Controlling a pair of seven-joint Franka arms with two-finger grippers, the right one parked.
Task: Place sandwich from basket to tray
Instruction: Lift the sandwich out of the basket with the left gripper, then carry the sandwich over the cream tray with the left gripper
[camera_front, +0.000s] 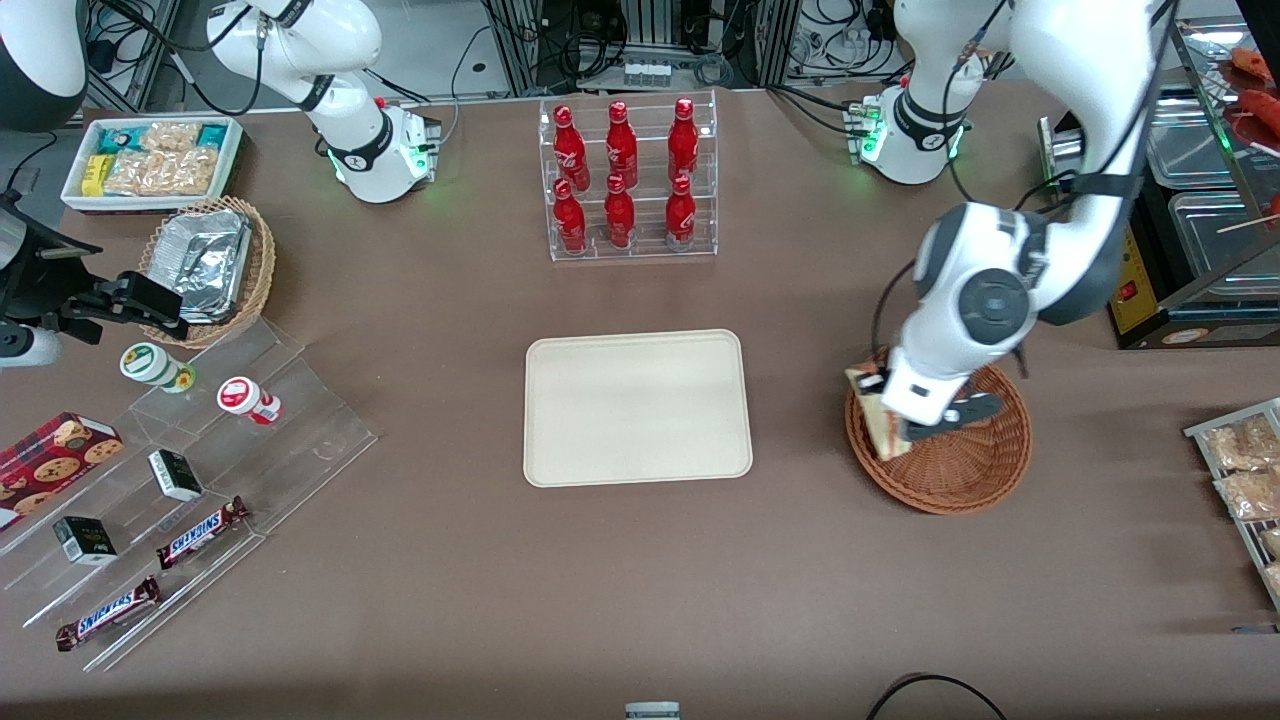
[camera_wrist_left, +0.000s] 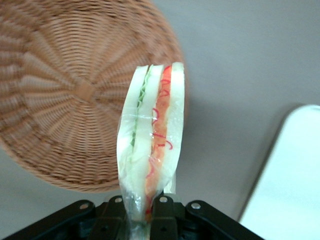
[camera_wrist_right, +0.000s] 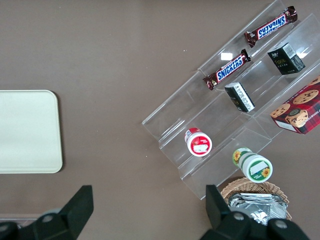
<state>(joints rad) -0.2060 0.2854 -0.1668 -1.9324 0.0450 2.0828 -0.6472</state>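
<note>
My left gripper (camera_front: 897, 432) is shut on the sandwich (camera_front: 878, 415), a plastic-wrapped wedge of pale bread with red and green filling. It holds the sandwich lifted above the rim of the reddish-brown wicker basket (camera_front: 960, 465), on the side nearest the tray. In the left wrist view the sandwich (camera_wrist_left: 152, 135) stands up from between the black fingers (camera_wrist_left: 162, 215), with the empty basket (camera_wrist_left: 75, 95) below it and a corner of the tray (camera_wrist_left: 290, 185) beside it. The cream tray (camera_front: 637, 407) lies empty at the table's middle.
A clear rack of red bottles (camera_front: 625, 180) stands farther from the front camera than the tray. A metal rack of snack packets (camera_front: 1245, 480) lies at the working arm's end. Toward the parked arm's end are clear tiered shelves (camera_front: 200, 470) with snacks and a tan foil-container basket (camera_front: 210, 265).
</note>
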